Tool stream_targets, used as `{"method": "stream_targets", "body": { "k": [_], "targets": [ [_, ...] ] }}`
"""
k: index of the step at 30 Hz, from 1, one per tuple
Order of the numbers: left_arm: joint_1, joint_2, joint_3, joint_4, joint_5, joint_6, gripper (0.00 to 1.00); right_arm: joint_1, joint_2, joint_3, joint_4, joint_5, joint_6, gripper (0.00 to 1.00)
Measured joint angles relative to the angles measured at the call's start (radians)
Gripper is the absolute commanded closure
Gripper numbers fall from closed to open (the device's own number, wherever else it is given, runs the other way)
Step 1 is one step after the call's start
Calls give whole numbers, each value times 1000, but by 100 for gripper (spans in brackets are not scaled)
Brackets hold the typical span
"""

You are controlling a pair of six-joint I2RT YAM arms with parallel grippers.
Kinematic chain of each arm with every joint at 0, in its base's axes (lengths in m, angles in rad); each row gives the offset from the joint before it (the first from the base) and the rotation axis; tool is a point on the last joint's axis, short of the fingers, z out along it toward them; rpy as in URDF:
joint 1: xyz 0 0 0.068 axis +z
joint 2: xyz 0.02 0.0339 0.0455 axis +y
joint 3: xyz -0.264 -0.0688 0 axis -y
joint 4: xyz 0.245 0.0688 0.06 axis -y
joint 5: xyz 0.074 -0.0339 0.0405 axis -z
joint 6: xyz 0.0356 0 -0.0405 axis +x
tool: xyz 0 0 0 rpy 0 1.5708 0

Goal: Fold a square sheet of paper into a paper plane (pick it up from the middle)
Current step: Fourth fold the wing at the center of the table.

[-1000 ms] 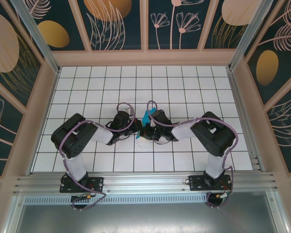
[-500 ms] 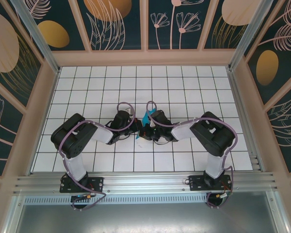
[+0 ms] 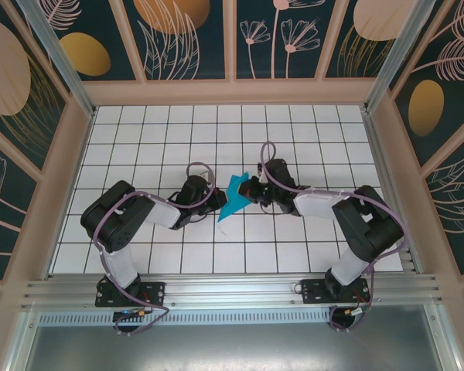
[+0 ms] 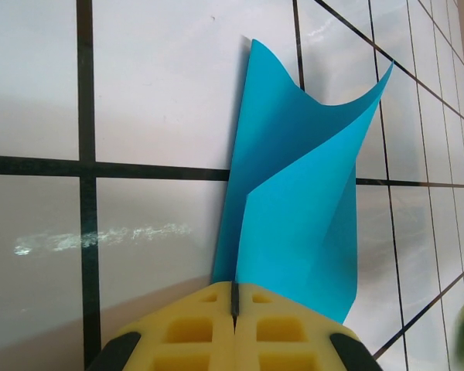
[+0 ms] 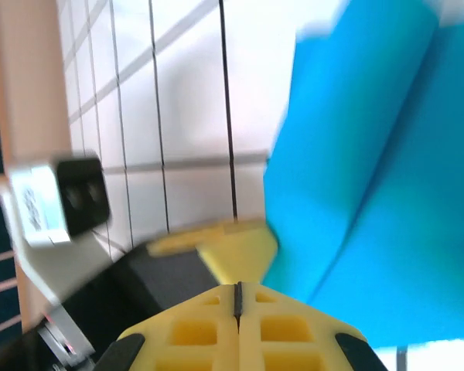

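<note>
The square sheet of paper (image 3: 233, 196) is bright cyan and bent along a crease into a loose upright V on the white tiles. In the left wrist view the paper (image 4: 301, 193) rises straight out of the seam of my left gripper (image 4: 234, 290), which is shut on its lower edge. My left gripper (image 3: 214, 205) sits at the sheet's left side. My right gripper (image 3: 250, 191) is at the sheet's right side, shut; in its own view the right gripper (image 5: 237, 290) has nothing between its pads, with the paper (image 5: 387, 170) just beside it. No paper plane shape is in view.
The white tiled floor (image 3: 309, 131) stretches behind and to both sides of the arms. Patterned walls with wooden frames (image 3: 232, 91) close it in at the back and sides. A metal rail (image 3: 232, 290) runs along the near edge. The left gripper's yellow finger (image 5: 236, 249) lies close ahead of the right one.
The right arm has swung out to the right and back, its gripper drawing away from over the sheet. More of the paper now shows. The left arm has stayed still.
</note>
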Motion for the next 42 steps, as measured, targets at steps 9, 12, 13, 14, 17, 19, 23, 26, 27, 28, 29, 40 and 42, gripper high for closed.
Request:
{"method": "stream_targets", "body": {
  "k": [9,12,13,14,17,19,23,26,27,28,29,40,42],
  "targets": [
    [0,-6,39,-88,-9,14,100,-18,143,135,-10,-27,-29,97],
    [0,-6,52,-116,-8,21,100,-16,182,138,-14,-29,-29,97],
    [0,-6,55,-123,-8,22,100,-15,195,138,-18,-31,-29,97],
    [0,-6,58,-128,-8,22,100,-14,208,138,-20,-32,-29,97],
    [0,-6,62,-138,-8,23,100,-13,240,138,-21,-34,-29,97],
    [0,-6,66,-146,-8,26,100,-13,263,138,-21,-34,-29,97],
    [0,-6,69,-153,-8,32,100,-15,274,138,-11,-43,-28,96],
    [0,-6,69,-154,-8,37,100,-16,274,147,-26,-44,-33,95],
    [0,-6,69,-154,-8,37,100,-16,274,151,-34,-45,-37,95],
    [0,-6,69,-154,-8,38,100,-18,270,156,-46,-47,-45,95],
    [0,-6,69,-154,-8,39,100,-20,265,159,-60,-50,-52,95],
    [0,-6,75,-166,-8,45,100,-51,262,204,-113,-49,-102,95],
    [0,-6,75,-167,-8,45,100,-65,281,204,-116,-39,-105,95]
  ]
}}
